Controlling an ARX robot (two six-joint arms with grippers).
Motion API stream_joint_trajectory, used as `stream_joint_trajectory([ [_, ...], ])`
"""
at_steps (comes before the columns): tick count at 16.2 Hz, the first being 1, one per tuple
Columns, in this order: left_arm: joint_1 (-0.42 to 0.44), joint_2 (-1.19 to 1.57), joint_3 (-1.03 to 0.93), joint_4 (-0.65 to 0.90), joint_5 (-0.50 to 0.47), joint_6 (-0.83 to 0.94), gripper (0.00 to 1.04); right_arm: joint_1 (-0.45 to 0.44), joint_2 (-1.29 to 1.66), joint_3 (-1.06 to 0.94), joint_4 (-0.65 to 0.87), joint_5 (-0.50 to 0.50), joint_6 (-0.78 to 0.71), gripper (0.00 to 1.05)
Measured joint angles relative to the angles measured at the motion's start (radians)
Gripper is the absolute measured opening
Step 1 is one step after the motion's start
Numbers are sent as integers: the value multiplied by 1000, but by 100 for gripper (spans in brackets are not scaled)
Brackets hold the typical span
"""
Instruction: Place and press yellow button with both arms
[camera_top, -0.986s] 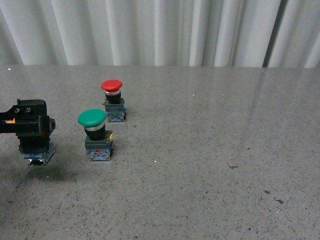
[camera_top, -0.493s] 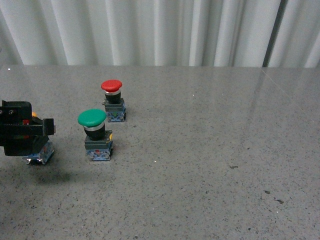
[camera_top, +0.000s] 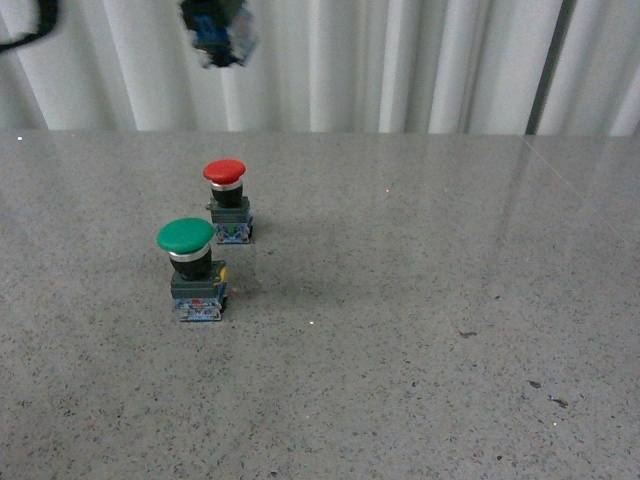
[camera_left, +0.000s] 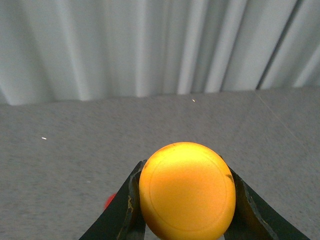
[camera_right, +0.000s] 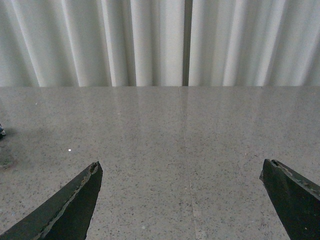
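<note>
Yellow button (camera_left: 187, 190) now raised off table (camera_top: 420, 360), left end effector (camera_left: 186, 202) gripping it

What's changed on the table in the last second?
The left gripper, shut on the yellow button, has lifted it from the table's left side, up and rightward; its base now shows high against the curtain. The green button and red button have not moved.

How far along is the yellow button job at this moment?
Done: the pickup. The yellow button sits clamped in the left claw, and the front view shows it high above the table, well clear of the green button and red button. In hand: carrying it. Left: setting it down and pressing it; the right claw is open, holding nothing, over bare table.
</note>
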Motion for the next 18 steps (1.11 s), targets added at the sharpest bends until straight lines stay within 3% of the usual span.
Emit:
stream_joint_trajectory([
  [6, -171, 406, 261, -57, -55, -145, 33, 0, 0, 0, 0, 0, 0, 98],
  [9, -258, 557, 311, -175, -111, -255, 33, 0, 0, 0, 0, 0, 0, 98],
  [10, -259, 557, 311, -176, -110, -259, 39, 0, 0, 0, 0, 0, 0, 98],
  [15, -259, 504, 291, -146, -114, -249, 94, 0, 0, 0, 0, 0, 0, 98],
  [16, -255, 478, 285, -136, -119, -238, 100, 0, 0, 0, 0, 0, 0, 98],
  [18, -244, 440, 272, -117, -132, -214, 97, 0, 0, 0, 0, 0, 0, 98],
])
